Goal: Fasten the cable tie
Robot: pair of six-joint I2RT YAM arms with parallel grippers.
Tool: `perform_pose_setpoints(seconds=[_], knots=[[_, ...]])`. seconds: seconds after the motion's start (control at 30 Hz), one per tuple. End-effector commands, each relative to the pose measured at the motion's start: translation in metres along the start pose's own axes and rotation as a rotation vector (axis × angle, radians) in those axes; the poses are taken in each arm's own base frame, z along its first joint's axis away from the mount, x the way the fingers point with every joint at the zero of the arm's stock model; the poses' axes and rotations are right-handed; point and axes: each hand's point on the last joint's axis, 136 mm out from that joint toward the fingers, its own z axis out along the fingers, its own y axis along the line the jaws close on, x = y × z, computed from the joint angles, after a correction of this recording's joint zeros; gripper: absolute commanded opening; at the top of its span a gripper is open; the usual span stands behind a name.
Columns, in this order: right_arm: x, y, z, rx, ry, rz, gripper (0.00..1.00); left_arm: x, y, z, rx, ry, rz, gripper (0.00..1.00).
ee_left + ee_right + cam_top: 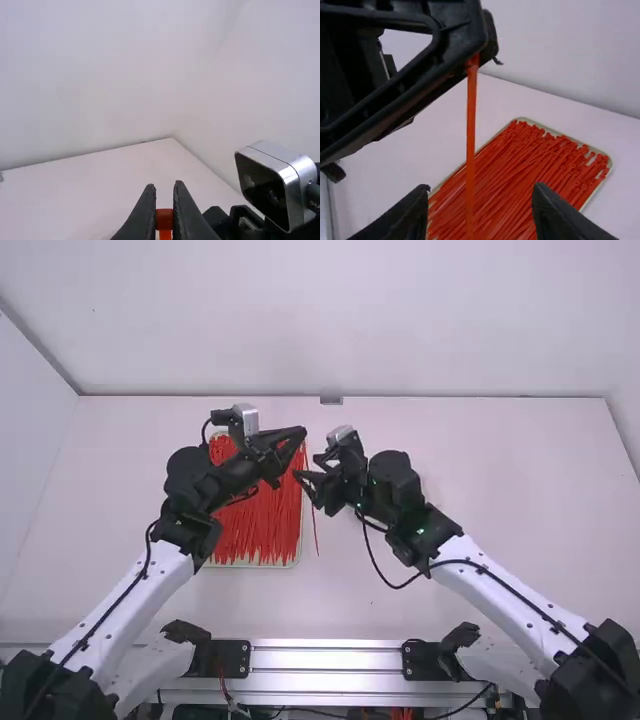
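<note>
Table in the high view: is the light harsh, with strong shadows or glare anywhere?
High view: soft, even light, no hard-edged shadows on the table. Left wrist view: only a mild sheen on the metal camera casing. Right wrist view: the hanging tie is evenly lit, and there is no glare on the pile of ties below it.

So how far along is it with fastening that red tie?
Early on. Done: one cable tie is out of the pile on the tray, its end pinched in the shut left gripper. In hand: the tie hangs between the right gripper's open fingers, which haven't closed on it. Still to do: grabbing the free end, bending it into a loop and threading it; no loop shows yet.
</note>
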Motion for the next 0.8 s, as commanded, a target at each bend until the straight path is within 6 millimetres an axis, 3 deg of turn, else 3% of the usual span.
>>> perform_pose_setpoints(seconds=[0.0, 0.03, 0.13, 0.2, 0.3, 0.37, 0.53, 0.57, 0.77], knots=[[-0.024, 0.007, -0.005, -0.011, -0.057, -0.022, 0.42, -0.009, -0.017, 0.001, 0.046, -0.019, 0.015, 0.02], [-0.025, 0.007, -0.005, -0.013, -0.061, -0.023, 0.31, -0.010, -0.018, 0.001, 0.051, -0.021, 0.016, 0.02], [-0.025, 0.007, -0.005, -0.013, -0.063, -0.024, 0.20, -0.011, -0.019, 0.001, 0.054, -0.025, -0.005, 0.02], [-0.025, 0.007, -0.005, -0.012, -0.063, -0.023, 0.00, -0.011, -0.020, 0.001, 0.058, -0.027, 0.004, 0.02], [-0.025, 0.007, -0.005, -0.012, -0.063, -0.024, 0.00, -0.011, -0.019, 0.001, 0.053, -0.029, 0.003, 0.02], [-0.026, 0.006, -0.006, -0.009, -0.065, -0.030, 0.00, -0.012, -0.017, 0.001, 0.042, -0.035, 0.004, 0.08], [-0.032, -0.003, -0.014, -0.020, -0.074, -0.038, 0.00, -0.019, 0.001, -0.004, -0.025, -0.057, 0.004, 0.46], [-0.034, -0.001, -0.018, -0.057, -0.076, -0.056, 0.00, -0.020, 0.005, -0.006, -0.027, -0.055, 0.008, 0.59], [-0.049, -0.003, -0.038, -0.187, -0.111, -0.090, 0.00, -0.027, -0.009, -0.015, 0.088, -0.044, 0.151, 0.87]])
